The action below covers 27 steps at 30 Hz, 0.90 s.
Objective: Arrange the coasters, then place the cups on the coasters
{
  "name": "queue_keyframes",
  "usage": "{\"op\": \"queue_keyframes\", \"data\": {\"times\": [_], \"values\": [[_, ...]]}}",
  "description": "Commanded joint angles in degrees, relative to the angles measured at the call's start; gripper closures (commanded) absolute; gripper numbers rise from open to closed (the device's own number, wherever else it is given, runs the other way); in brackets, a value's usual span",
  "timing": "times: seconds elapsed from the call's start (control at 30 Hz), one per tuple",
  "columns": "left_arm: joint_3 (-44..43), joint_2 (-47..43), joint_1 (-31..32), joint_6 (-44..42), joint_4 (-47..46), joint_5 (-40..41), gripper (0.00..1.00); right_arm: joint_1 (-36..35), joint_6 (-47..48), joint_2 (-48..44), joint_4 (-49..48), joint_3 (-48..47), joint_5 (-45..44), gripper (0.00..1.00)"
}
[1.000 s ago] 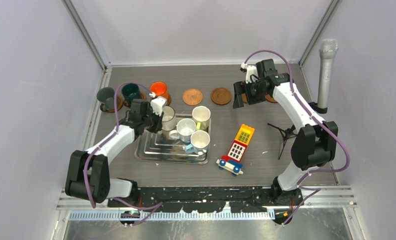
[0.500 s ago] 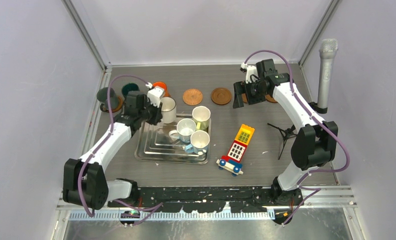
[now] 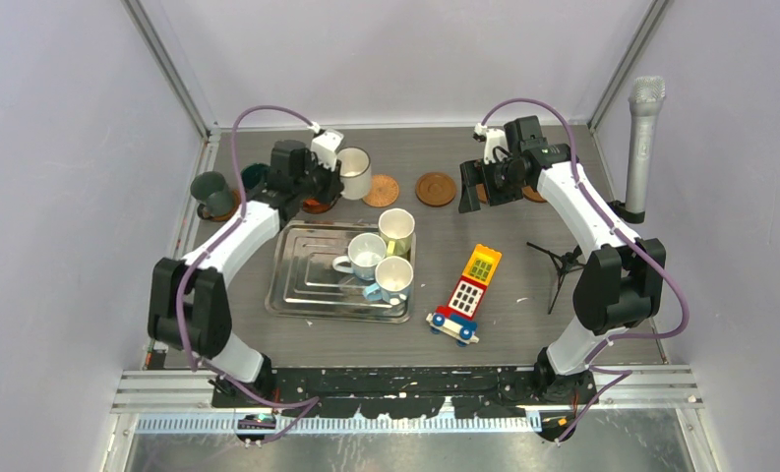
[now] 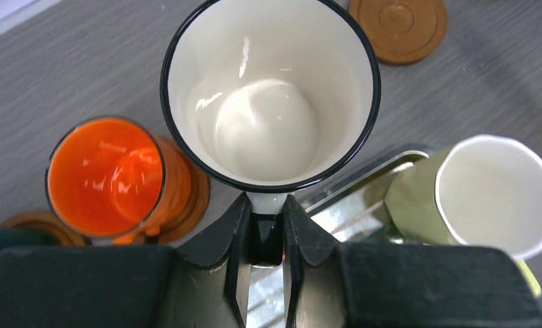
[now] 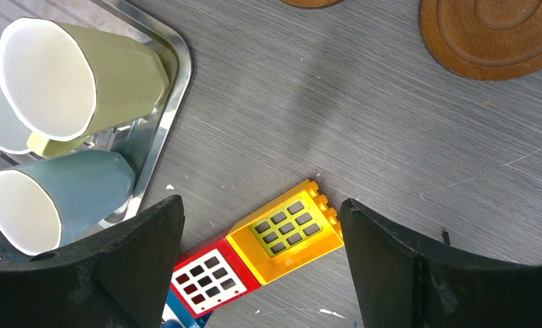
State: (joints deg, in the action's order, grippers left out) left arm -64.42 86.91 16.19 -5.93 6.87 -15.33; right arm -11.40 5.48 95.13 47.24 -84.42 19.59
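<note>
Over grey tabletop (image 4: pixel 83 75), handle of white cup (image 4: pixel 271 102) nipped between closed left jaws (orange cup (image 4: pixel 107 178) just beside); right jaws spread wide, empty.

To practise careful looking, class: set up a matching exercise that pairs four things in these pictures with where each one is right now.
Things:
1. white black-rimmed cup
2. orange cup
3. pale yellow cup
4. toy block

Places:
A. on the metal tray
B. on a coaster
C. on the bare table
D. held by the left pincer

Pairs: 1-D; 2-B; 3-A; 4-C
</note>
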Motion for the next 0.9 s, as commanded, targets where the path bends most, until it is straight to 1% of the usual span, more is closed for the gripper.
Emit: {"op": "queue_keyframes", "data": {"times": [0.0, 0.17, 0.5, 0.87], "values": [[-6.88, 3.81, 1.2, 0.65, -12.98, -1.9, 1.0, 0.15, 0.04, -2.65, -0.66, -1.46, 0.2, 0.11], [-9.63, 9.0, 2.6, -1.02, -16.39, -2.27, 1.0, 0.15, 0.5, -2.57, -0.35, -1.62, -0.12, 0.11], [-14.74, 18.55, 3.57, -1.4, -18.34, -4.04, 1.0, 0.15, 0.15, -1.23, -0.38, -2.54, -0.08, 0.11], [-13.78, 22.45, 3.85, -1.83, -20.26, -3.28, 1.0, 0.13, 0.26, 0.61, -0.34, -3.72, -0.57, 0.11]]}}
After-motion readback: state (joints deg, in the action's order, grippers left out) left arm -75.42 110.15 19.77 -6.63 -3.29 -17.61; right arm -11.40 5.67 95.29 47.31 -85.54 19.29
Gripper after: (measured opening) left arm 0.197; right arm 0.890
